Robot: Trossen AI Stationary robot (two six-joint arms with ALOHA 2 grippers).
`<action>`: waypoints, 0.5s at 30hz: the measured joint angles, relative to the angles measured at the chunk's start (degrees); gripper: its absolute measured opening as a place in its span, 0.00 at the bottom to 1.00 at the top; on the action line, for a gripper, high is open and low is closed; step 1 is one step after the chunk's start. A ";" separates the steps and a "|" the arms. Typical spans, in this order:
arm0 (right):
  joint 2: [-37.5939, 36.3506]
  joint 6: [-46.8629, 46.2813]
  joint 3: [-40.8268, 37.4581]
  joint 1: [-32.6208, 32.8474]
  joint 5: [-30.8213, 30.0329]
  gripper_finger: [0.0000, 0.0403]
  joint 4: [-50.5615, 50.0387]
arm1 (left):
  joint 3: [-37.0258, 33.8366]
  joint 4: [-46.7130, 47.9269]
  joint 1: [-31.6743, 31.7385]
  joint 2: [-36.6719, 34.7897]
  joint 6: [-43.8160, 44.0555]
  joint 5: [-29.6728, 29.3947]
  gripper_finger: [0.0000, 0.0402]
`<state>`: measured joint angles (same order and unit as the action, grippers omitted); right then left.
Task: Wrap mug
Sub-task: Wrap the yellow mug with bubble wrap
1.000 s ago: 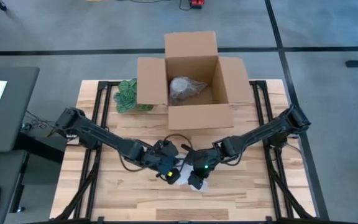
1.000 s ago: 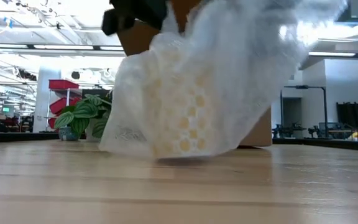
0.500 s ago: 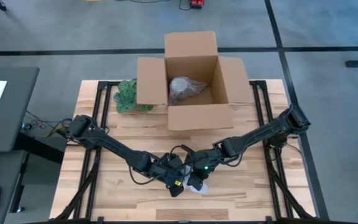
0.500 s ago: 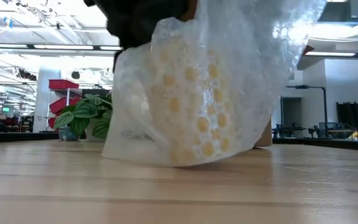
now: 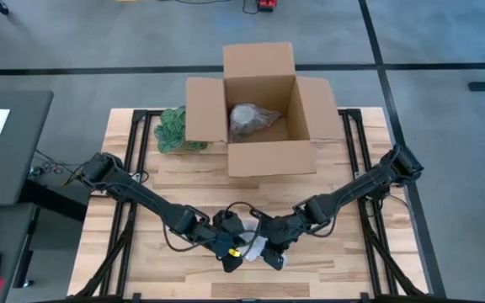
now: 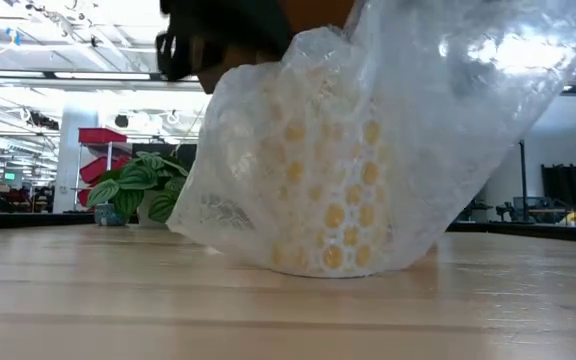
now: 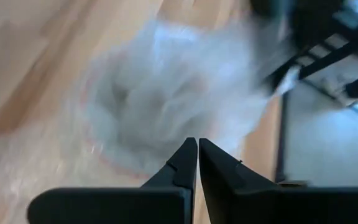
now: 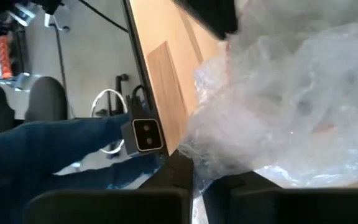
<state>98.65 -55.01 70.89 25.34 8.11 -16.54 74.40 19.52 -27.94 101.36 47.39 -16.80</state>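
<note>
The mug [image 6: 333, 215], seen as a yellowish form through its bubble wrap [image 6: 388, 130], was set on the wooden table [image 5: 343, 261] near the front edge, well in front of the open cardboard box [image 5: 261, 109]. In the high view the bundle was found between the two grippers, with the left gripper [image 5: 231, 249] against its left side and the right gripper [image 5: 271, 252] against its right side.

In the left wrist view, the left gripper's fingers [image 7: 185, 165] were seen pressed together with only a thin slit between them, their tips at the edge of the wrapped bundle; whether any film was pinched there could not be told. In the right wrist view, the right gripper's fingers [image 8: 178, 169] were seen clamped on a fold of the bubble wrap, which spread out from them across the table.

In the low view the bundle was seen resting on the table with its broad base down, the loose wrap drawn up and away towards the upper right. The mug's own long axis and the direction of its handle could not be made out through the wrap.

A second wrapped bundle [image 5: 249, 120] was seen inside the box, and a green plant [image 5: 172, 129] stood just beside the box's left flap.
</note>
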 joint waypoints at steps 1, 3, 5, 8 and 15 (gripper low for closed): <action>0.00 0.38 -0.02 0.30 -0.61 0.02 -0.07 | -0.35 0.15 -0.09 0.78 0.41 0.00 0.00; 0.00 1.31 0.00 0.53 -0.65 0.06 -0.17 | -0.45 -0.16 -0.14 1.99 1.73 -0.32 0.00; -0.03 1.54 0.00 0.51 -0.13 0.11 -0.14 | -0.41 -0.63 -0.23 2.61 2.97 -0.37 0.00; -0.41 2.57 -0.01 0.51 3.10 0.21 -0.36 | -0.41 -1.42 -0.23 2.76 3.23 -0.46 0.00; -3.76 5.46 -0.02 1.66 6.88 0.41 -4.98 | -0.41 -1.54 -0.23 2.84 3.03 -0.78 0.00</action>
<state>94.89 -49.56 70.87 27.00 14.99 -21.52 74.00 17.98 -28.16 104.20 50.42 -17.58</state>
